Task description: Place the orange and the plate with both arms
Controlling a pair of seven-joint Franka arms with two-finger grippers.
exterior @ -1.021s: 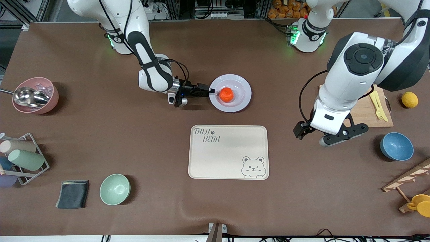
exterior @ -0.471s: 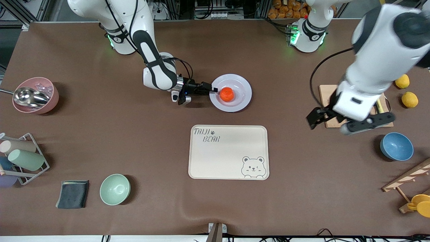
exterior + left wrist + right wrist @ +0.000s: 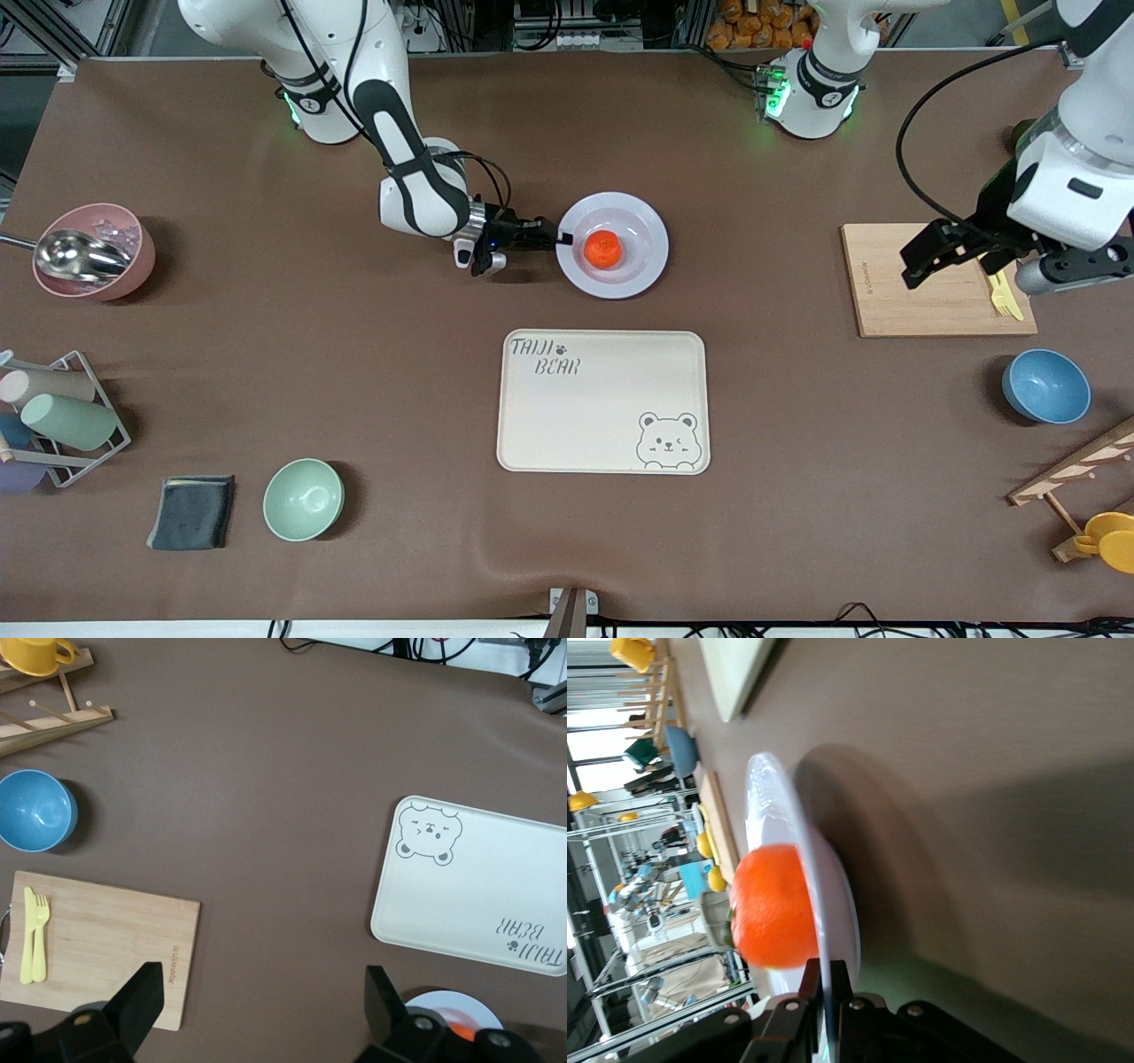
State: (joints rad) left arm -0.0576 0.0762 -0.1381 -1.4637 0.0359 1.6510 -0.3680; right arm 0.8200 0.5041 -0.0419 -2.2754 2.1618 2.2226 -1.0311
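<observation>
The orange (image 3: pixel 603 249) sits in the middle of the white plate (image 3: pixel 644 259), which lies farther from the front camera than the cream bear-print tray (image 3: pixel 602 403). My right gripper (image 3: pixel 561 237) is shut on the plate's rim at the side toward the right arm's end. In the right wrist view the fingers (image 3: pixel 828 979) pinch the rim of the plate (image 3: pixel 782 824), with the orange (image 3: pixel 769 908) close by. My left gripper (image 3: pixel 997 263) is open and empty, up over the wooden cutting board (image 3: pixel 921 292). Its wrist view (image 3: pixel 263 988) shows bare table between the fingers and the plate's edge (image 3: pixel 443 1003).
A yellow fork (image 3: pixel 1001 297) lies on the cutting board. A blue bowl (image 3: pixel 1045 385) and a wooden rack (image 3: pixel 1076 470) stand toward the left arm's end. A green bowl (image 3: pixel 303 499), a dark cloth (image 3: pixel 191 512), a cup rack (image 3: pixel 62 425) and a pink bowl (image 3: pixel 93 251) stand toward the right arm's end.
My left arm has swung up and away from beside the tray to over the cutting board. My right gripper has closed on the plate, which has shifted slightly.
</observation>
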